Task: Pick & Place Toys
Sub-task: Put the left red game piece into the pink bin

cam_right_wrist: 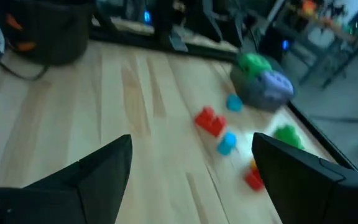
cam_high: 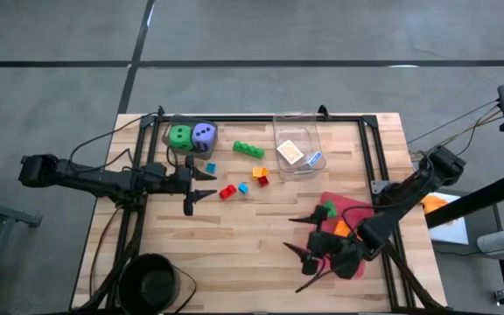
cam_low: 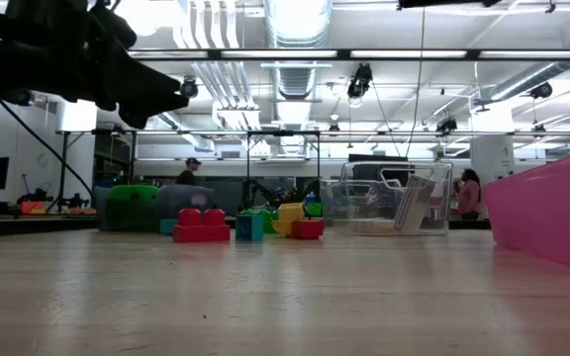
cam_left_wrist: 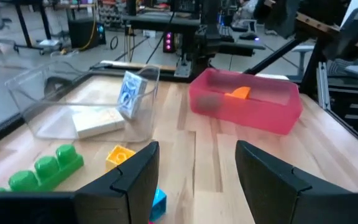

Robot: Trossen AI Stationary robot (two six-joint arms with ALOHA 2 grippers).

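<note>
Hovering empty with jaws wide beside the pink tray (cam_high: 350,206), the right gripper (cam_high: 309,262) has the bricks (cam_high: 227,192) well ahead; reaching risks clipping the half-open, empty left gripper (cam_high: 201,187) hanging just beside them.

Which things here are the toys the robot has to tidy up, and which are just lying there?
Toys: green die, purple die, green brick, red brick, yellow brick, two packets.
Just there: clear box, pink tray, black bucket.
</note>
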